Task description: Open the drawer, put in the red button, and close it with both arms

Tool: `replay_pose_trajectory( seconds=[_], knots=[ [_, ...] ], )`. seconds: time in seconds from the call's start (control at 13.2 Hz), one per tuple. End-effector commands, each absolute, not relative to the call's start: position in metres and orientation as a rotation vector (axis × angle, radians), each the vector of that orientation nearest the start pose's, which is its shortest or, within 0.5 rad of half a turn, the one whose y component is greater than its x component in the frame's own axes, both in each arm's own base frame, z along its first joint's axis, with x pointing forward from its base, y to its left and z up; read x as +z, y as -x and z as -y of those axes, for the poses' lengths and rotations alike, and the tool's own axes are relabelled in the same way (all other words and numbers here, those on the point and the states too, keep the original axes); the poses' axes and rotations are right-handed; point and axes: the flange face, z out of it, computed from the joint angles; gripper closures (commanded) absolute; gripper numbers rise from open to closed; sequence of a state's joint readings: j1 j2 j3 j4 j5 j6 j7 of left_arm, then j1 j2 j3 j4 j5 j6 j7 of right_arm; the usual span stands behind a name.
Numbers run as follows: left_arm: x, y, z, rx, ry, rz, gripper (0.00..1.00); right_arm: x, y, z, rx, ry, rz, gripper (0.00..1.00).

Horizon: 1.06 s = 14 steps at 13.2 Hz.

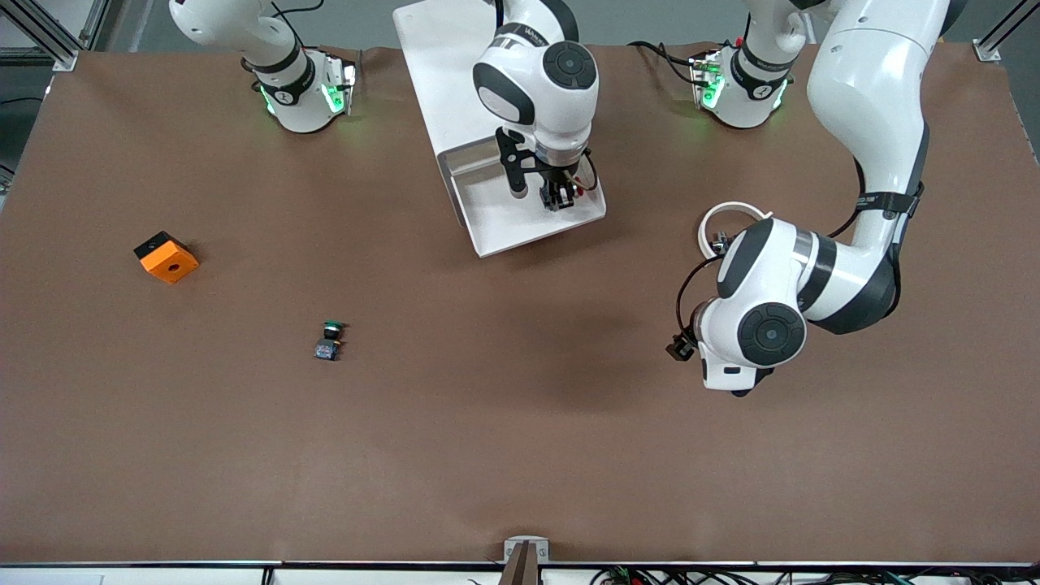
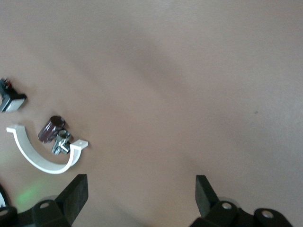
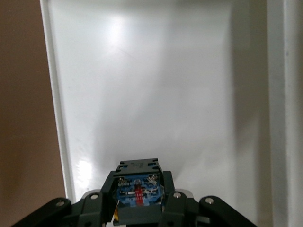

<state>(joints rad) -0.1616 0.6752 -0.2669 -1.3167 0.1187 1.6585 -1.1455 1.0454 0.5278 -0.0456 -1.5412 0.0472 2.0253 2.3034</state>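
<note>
Front view: the drawer (image 1: pixel 496 231) stands pulled out from the white cabinet (image 1: pixel 443 73), its tray open toward the front camera. The right gripper (image 1: pixel 559 197) hangs over the tray, fingers clamped on the red button (image 1: pixel 571 192), a bit of red showing at its side. The left arm (image 1: pixel 861 162) waits toward its own end of the table; the left gripper (image 1: pixel 741 392) is mostly hidden under the wrist. A white curved clip (image 1: pixel 725 213) lies by that arm. A green button (image 1: pixel 330 339) and an orange block (image 1: pixel 166 257) sit on the brown table (image 1: pixel 520 455) toward the right arm's end, well apart.

Left wrist view: the left gripper (image 2: pixel 140 196) has its fingers spread wide, nothing between them, bare table below. The white clip (image 2: pixel 45 161) and small metal parts (image 2: pixel 57 135) lie near.

Right wrist view: the right gripper (image 3: pixel 140 201) is closed on the button's blue base (image 3: pixel 138 191), held just above the drawer's white floor (image 3: pixel 156 85).
</note>
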Motion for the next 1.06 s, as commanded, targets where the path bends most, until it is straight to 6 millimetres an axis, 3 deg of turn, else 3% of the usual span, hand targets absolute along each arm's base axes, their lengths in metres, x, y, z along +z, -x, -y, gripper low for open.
replay_pose_trajectory(
  seconds=[0.0, 0.46, 0.76, 0.84, 0.91, 0.99],
  knots=[
    [0.328, -0.655, 0.244, 0.303, 2.821, 0.906, 0.00, 0.348, -0.369, -0.575, 0.001, 2.519, -1.943, 1.00],
    [0.324, -0.648, 0.260, 0.297, 2.838, 0.860, 0.00, 0.345, -0.375, -0.576, 0.002, 2.478, -1.953, 1.00],
    [0.325, -0.646, 0.267, 0.304, 2.896, 0.725, 0.00, 0.345, -0.376, -0.575, 0.002, 2.476, -1.955, 1.00],
    [0.324, -0.647, 0.268, 0.296, 2.913, 0.700, 0.00, 0.346, -0.376, -0.575, 0.006, 2.474, -1.953, 0.96],
    [0.325, -0.648, 0.269, 0.283, 2.936, 0.655, 0.00, 0.346, -0.377, -0.575, 0.004, 2.475, -1.952, 0.43],
    [0.324, -0.651, 0.270, 0.263, 2.970, 0.594, 0.00, 0.348, -0.378, -0.575, 0.006, 2.470, -1.958, 0.00]
  ],
)
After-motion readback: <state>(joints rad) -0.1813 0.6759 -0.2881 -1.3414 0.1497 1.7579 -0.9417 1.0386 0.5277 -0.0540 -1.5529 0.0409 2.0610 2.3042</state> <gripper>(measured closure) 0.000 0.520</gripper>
